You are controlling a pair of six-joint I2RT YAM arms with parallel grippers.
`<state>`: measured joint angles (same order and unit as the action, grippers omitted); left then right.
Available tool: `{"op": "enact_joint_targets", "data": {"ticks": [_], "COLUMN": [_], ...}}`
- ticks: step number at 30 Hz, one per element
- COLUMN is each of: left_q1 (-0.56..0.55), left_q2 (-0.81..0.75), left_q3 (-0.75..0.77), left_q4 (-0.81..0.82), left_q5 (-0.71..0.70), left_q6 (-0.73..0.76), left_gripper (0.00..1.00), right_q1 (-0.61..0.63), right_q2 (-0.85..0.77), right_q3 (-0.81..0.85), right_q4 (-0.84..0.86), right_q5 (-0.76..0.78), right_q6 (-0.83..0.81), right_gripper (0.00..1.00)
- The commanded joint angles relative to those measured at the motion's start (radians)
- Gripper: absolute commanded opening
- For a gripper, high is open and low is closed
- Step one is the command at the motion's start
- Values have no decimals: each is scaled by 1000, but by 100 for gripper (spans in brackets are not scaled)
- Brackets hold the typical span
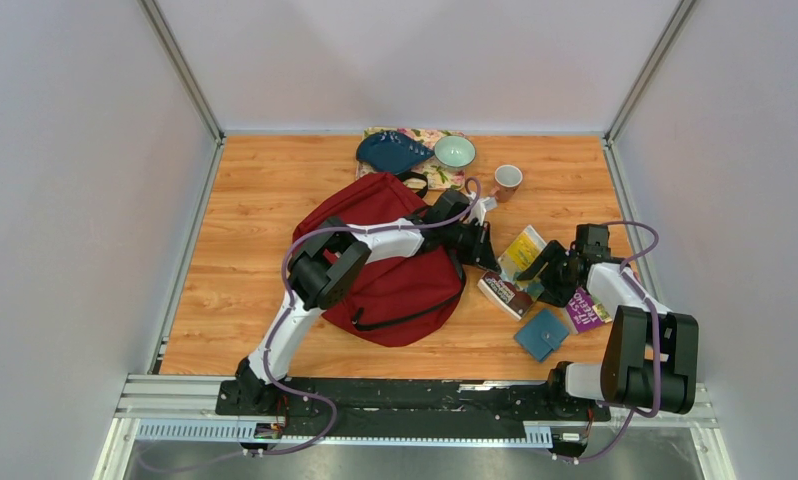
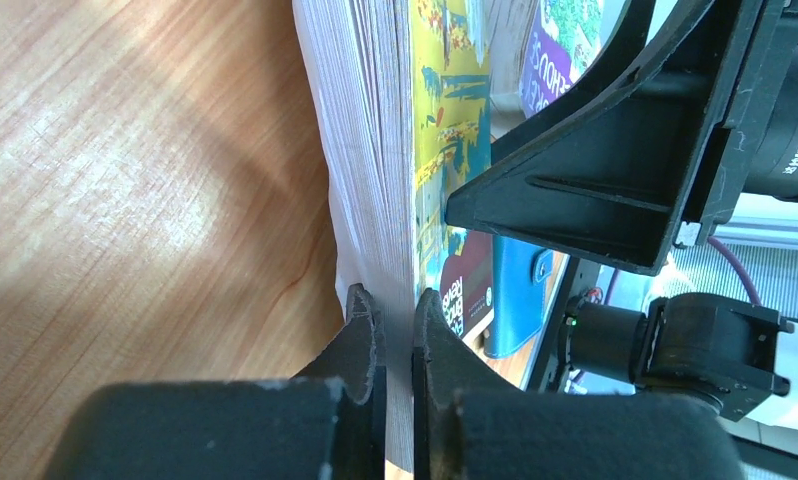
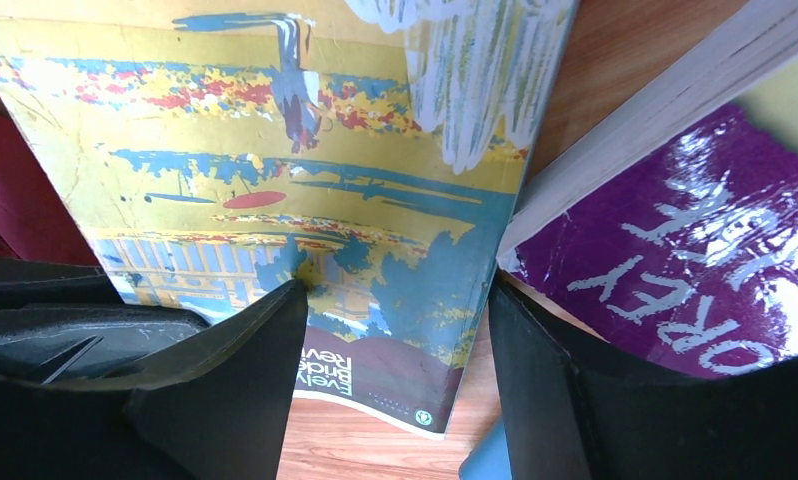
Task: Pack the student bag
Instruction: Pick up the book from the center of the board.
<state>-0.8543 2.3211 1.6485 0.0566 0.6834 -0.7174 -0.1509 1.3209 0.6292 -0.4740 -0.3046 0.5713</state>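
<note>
One student bag (image 1: 405,290), two books, one blue wallet (image 1: 541,333), one pale green bowl (image 1: 455,151), one mug (image 1: 507,178) and one floral cloth (image 1: 437,178) are on the desk (image 1: 255,200). The bag is dark red fabric with black straps. It lies slumped at the middle of the desk, with the left arm stretched across it.

Just to its right is the yellow book (image 1: 523,250), and the left fingers (image 2: 395,305) are pinched tight on its page edge. The right fingers (image 3: 395,300) stand wide apart over the yellow cover, holding nothing. The purple book (image 1: 583,310) lies beside it, with the wallet nearer the front.

The bowl sits on the cloth at the far edge, and the mug is just right of it. The desk is orange-brown wood grain, with pale grey walls (image 1: 405,60) on three sides.
</note>
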Motion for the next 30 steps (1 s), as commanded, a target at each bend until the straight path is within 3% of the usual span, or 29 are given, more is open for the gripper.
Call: {"op": "enact_joint_targets", "data": {"ticks": [1,5,17,26,30], "left_q1": [-61,-51,20,87,116], "left_q2": [-64,-163,-465,-672,-738], "left_q3": [11,-41,-288,-513,-627], "left_q4": [83,52,202,434,650], "left_q5": [68,-37,-128,-143,-119], "left_q6": [16,76,41,-101,-240], "left_gripper": [0,0,0,0,0], "right_q1": [19,19,-21,-24,-3], "right_q2": [-3,-34,-248,-402,-407], "right_q3": [53,89,95,47,64], "right_q4": [83,49,-5,173,203], "right_q5": [-120,-114,-143,-465,-536], "right_q6": [15,4,6,56,61], "right_gripper": [68,68,72,73,74]}}
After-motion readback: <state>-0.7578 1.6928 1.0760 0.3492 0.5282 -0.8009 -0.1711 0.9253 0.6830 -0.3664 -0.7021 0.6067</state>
